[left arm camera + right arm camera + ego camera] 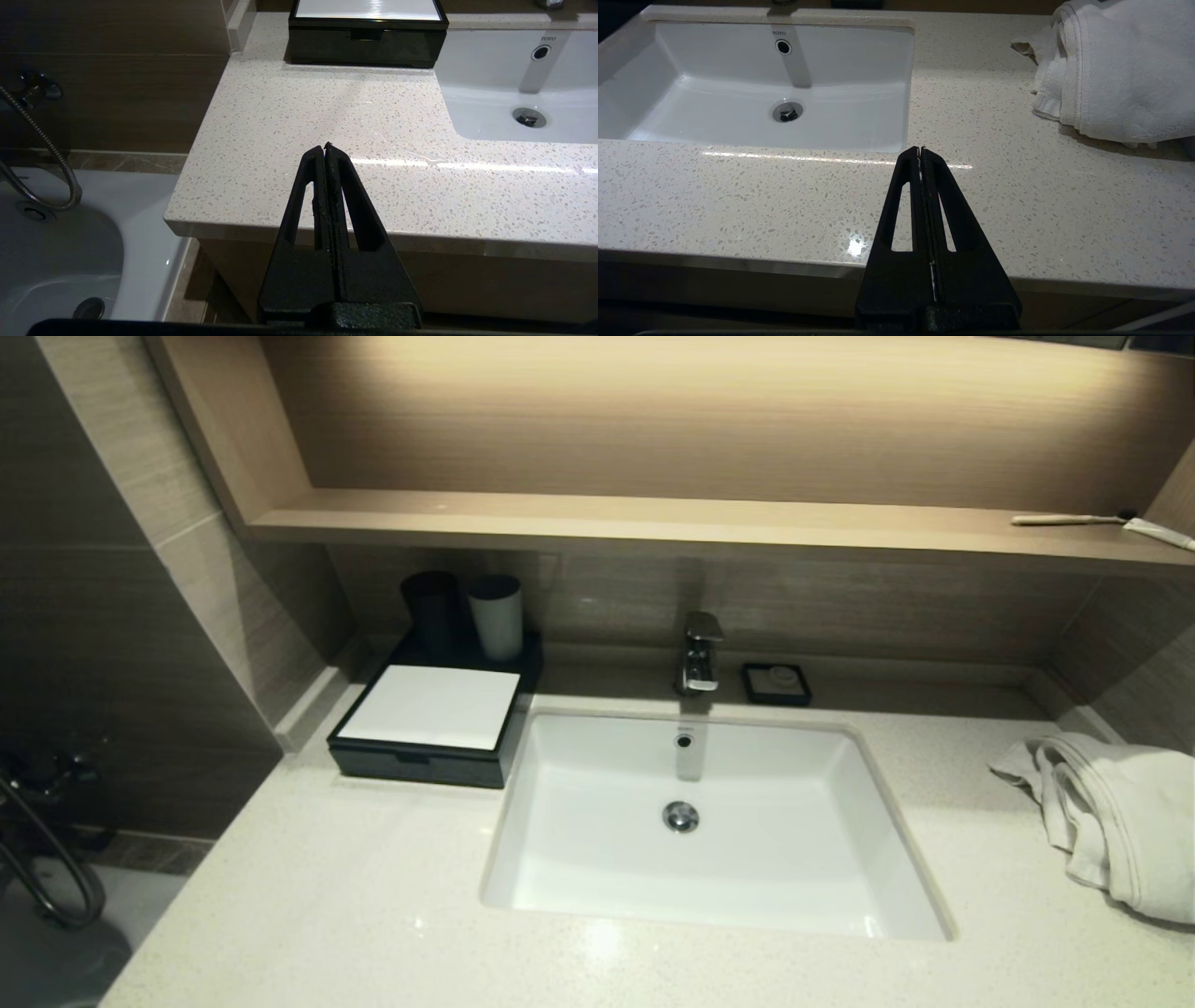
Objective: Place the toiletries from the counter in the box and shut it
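Note:
A black box (pixel 425 761) with a white closed lid (pixel 431 706) sits on the counter left of the sink; it also shows in the left wrist view (pixel 366 44). A toothbrush (pixel 1069 520) and a small tube (pixel 1159 533) lie on the wooden shelf at the far right. My left gripper (pixel 325 148) is shut and empty, held over the counter's front edge well short of the box. My right gripper (pixel 920 151) is shut and empty, over the counter in front of the sink's right corner. Neither gripper shows in the head view.
A white sink (pixel 840 877) with a chrome tap (pixel 700 653) fills the middle of the counter. A black and a white cup (pixel 495 614) stand behind the box. A soap dish (pixel 776 682) sits by the tap. A crumpled white towel (pixel 1116 817) lies at the right. A bathtub (pixel 60 261) is left of the counter.

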`<state>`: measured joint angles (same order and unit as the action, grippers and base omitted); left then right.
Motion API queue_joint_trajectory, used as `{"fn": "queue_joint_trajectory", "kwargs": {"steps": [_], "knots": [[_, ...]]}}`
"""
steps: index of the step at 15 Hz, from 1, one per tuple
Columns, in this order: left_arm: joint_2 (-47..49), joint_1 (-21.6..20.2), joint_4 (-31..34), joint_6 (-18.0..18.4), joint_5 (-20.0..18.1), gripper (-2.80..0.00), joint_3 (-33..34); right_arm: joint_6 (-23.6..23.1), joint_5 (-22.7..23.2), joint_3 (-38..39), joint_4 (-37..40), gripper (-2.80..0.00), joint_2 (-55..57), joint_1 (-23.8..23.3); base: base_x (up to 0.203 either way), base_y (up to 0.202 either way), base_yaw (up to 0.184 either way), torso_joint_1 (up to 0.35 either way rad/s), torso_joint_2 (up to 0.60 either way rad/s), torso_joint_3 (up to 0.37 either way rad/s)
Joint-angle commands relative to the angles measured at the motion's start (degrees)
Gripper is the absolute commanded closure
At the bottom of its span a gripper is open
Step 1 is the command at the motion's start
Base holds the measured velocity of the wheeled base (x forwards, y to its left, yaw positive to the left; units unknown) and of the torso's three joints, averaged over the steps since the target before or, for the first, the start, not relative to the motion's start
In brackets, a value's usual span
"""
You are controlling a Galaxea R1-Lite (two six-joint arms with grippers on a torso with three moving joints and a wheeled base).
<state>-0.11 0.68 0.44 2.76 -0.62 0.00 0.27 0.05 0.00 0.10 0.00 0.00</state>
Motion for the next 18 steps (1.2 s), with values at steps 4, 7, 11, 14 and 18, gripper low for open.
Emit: {"fn": "queue_joint_trajectory", "kwargs": {"steps": [4, 7, 11, 14, 18], "knots": [[0.11, -0.03, 0.00, 0.06, 0.01, 0.00, 0.00, 0.00, 0.04, 0.00, -0.01, 0.00, 0.00, 0.00, 0.000, 0.000, 0.000, 0.000, 0.00, 0.000], [0.11, 0.02, 0.00, 0.06, 0.01, 0.00, 0.00, 0.00, 0.04, 0.00, -0.01, 0.00, 0.00, 0.00, 0.000, 0.000, 0.000, 0.000, 0.00, 0.000], [0.11, 0.02, 0.00, 0.06, 0.01, 0.00, 0.00, 0.00, 0.04, 0.00, -0.01, 0.00, 0.00, 0.00, 0.000, 0.000, 0.000, 0.000, 0.00, 0.000], [0.11, 0.00, 0.00, 0.06, 0.01, 0.00, 0.00, 0.00, 0.04, 0.00, -0.01, 0.00, 0.00, 0.00, 0.000, 0.000, 0.000, 0.000, 0.00, 0.000], [0.11, -0.05, 0.00, 0.06, 0.01, 0.00, 0.00, 0.00, 0.04, 0.00, -0.01, 0.00, 0.00, 0.00, 0.000, 0.000, 0.000, 0.000, 0.00, 0.000]]}}
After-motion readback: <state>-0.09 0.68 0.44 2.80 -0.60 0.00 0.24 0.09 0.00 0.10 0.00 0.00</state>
